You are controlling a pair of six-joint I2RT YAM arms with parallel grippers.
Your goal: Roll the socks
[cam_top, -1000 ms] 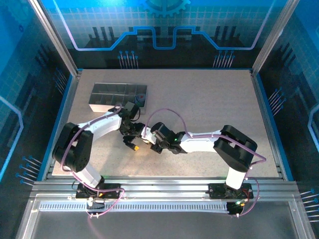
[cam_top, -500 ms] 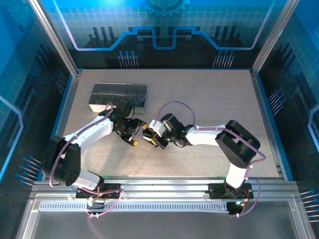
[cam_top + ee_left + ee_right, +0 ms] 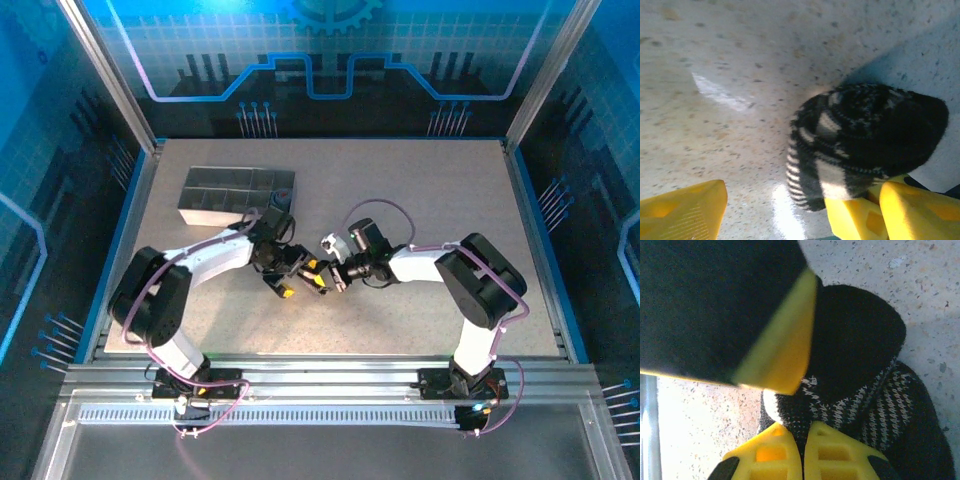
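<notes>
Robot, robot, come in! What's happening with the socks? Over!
Right pincer shut on black striped sock. Left pincer open beside it. Sock bunched on table. Grey tray apart, behind.

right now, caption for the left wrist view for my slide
Bunched black knit sock with thin white stripes on speckled tabletop, by the open left gripper.
</notes>
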